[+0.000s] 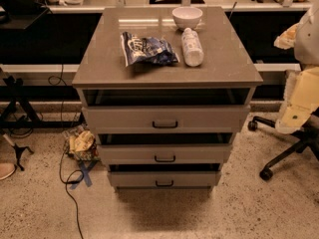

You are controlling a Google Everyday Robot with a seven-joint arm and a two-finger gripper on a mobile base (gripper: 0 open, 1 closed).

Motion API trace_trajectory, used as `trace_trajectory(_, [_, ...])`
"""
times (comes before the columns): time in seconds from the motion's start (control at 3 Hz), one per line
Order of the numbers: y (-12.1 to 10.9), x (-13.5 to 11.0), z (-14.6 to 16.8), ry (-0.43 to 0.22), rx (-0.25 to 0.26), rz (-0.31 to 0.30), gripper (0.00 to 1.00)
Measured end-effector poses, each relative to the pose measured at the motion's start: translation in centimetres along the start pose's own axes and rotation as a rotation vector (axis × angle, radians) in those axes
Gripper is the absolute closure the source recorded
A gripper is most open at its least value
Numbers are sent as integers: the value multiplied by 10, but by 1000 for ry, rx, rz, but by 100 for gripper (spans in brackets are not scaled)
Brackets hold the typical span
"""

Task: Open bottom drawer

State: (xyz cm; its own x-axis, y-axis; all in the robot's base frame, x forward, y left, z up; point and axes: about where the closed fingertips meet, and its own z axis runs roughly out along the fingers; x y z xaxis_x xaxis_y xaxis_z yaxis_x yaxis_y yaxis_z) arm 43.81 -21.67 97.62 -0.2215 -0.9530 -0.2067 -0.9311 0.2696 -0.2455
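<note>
The bottom drawer (164, 179) is the lowest and narrowest-looking of three grey-beige fronts on the cabinet (99, 63). Its small black bar handle (164, 183) sits at the middle of the panel. A dark gap runs above the panel and the drawer's inside does not show. The mid-sized drawer front (164, 154) and the widest top drawer front (165, 118) are above it. My arm's pale end with the gripper (291, 117) hangs at the right edge of the view, well to the right of the cabinet and apart from every drawer.
On the cabinet top lie a blue snack bag (147, 49), a white bottle on its side (192, 46) and a white bowl (187, 17). An office chair base (281, 156) stands at the right. Cables and a crumpled bag (82, 144) lie on the floor at the left.
</note>
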Motion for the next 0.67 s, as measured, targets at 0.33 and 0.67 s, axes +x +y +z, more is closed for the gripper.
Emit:
trace_trajectory(0.33, [0,0,0,0,0,0,0])
trace_trajectory(0.67, [-4,11,10,-19,-29,41,0])
